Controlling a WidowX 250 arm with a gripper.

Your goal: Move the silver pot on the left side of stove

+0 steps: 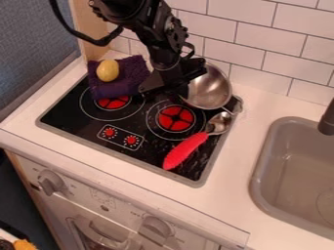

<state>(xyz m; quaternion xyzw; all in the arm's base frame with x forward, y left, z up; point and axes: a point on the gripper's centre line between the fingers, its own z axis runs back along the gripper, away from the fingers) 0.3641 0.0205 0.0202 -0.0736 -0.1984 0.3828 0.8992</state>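
Soft, fairly even light fills the frame, brightest on the white counter [238, 195] at the lower center and right; its source is out of frame. Pale highlights spread over the silver pot [212, 89] and the spoon's metal bowl [219, 122], right of center. Small glints speckle the black cooktop [68, 113] toward its right side. The black arm [134, 17] loses detail in darkness at the top, and the lower left sinks into deep shadow.

no legible txt or nos.; marks [102, 196] on oven panel [125, 208] too sm. to read
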